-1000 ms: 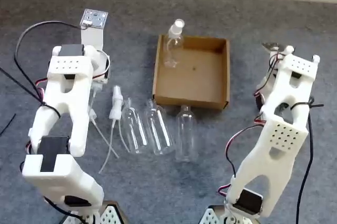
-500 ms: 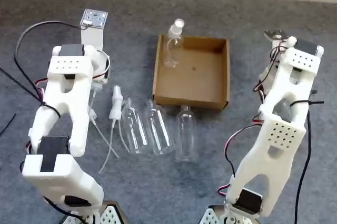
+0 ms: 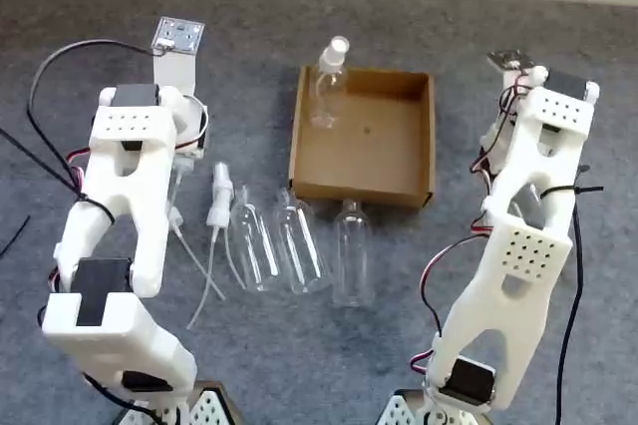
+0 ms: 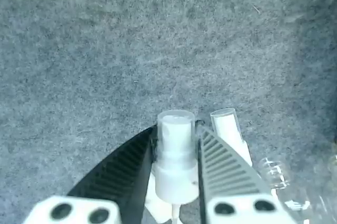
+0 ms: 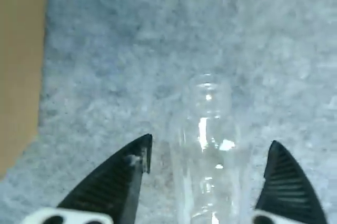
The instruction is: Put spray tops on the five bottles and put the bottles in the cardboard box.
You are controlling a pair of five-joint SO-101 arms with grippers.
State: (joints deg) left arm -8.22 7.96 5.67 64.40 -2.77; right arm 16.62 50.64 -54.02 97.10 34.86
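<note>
My left gripper (image 4: 176,130) is shut on a white spray top (image 4: 176,174), held just above the grey carpet. A second white spray top (image 4: 226,125) lies right beside it. My right gripper (image 5: 208,148) is open, with a clear uncapped bottle (image 5: 206,129) lying between its fingers. The cardboard box (image 3: 399,161) sits mid-table; a bottle with a spray top (image 3: 328,83) stands at its far left corner. Three clear uncapped bottles (image 3: 299,243) lie side by side in front of the box. A loose spray top (image 3: 218,195) with its tube lies to their left.
The left arm (image 3: 130,146) stands left of the box and the right arm (image 3: 538,176) to its right. A brown edge of the box (image 5: 21,66) shows close to the right gripper. A black cable (image 3: 60,56) loops behind the left arm.
The right arm's wrist swung a little away from the box, then back toward it. The left arm, the box and the lying bottles stayed put.
</note>
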